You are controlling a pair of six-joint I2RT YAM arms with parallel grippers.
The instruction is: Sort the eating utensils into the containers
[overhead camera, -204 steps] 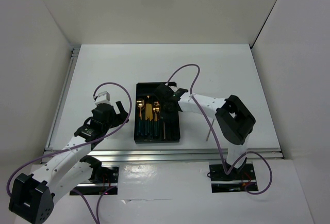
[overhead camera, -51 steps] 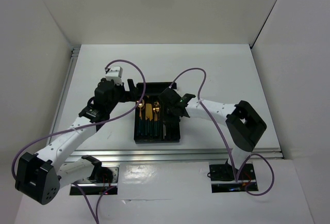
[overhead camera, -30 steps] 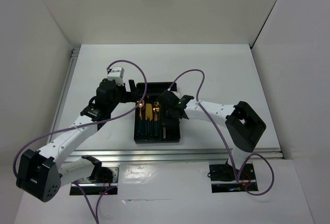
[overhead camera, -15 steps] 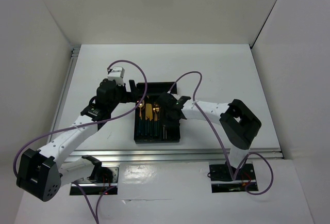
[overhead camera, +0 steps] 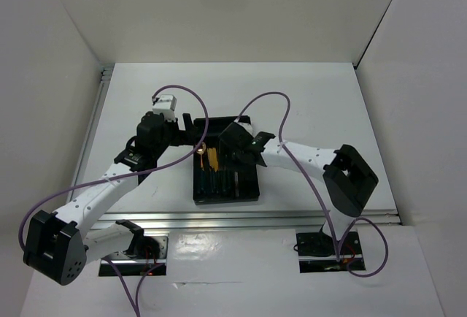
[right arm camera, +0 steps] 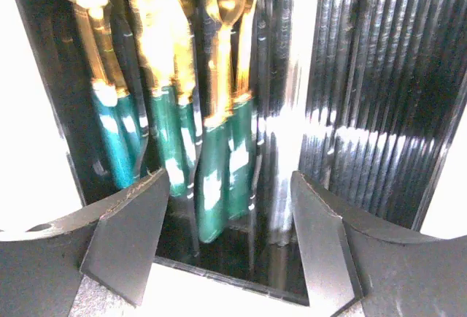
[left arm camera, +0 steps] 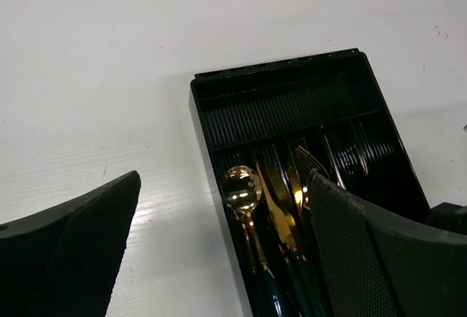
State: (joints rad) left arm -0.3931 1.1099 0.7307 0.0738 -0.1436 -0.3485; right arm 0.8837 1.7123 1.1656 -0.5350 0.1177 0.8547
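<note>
The black tray (overhead camera: pixel 248 185) lies between the two arms. Gold-headed utensils (overhead camera: pixel 211 160) with dark green handles lie in its left compartments. In the left wrist view a spoon (left arm camera: pixel 241 189), a knife (left arm camera: pixel 276 204) and a fork (left arm camera: pixel 306 165) lie side by side in the tray (left arm camera: pixel 292 98). My left gripper (overhead camera: pixel 191 133) hovers open over the tray's far left corner, nothing between its fingers (left arm camera: pixel 80 251). My right gripper (right arm camera: pixel 222 237) is open just above the tray's near end. Below it lie green handles (right arm camera: pixel 219 171) and a blurred silver piece (right arm camera: pixel 284 171), which lies loose in the compartment beside them.
The tray's right-hand ribbed compartments (right arm camera: pixel 394 112) hold nothing. White table (overhead camera: pixel 306 98) surrounds the tray, with walls on three sides and an aluminium rail (overhead camera: pixel 241 218) along the near edge. Purple cables (overhead camera: pixel 266 101) loop above both arms.
My right gripper's jaws have gone from shut to open over the tray, and the silver piece now lies in it. The right arm's elbow swung slightly right. The left arm has risen and shifted.
</note>
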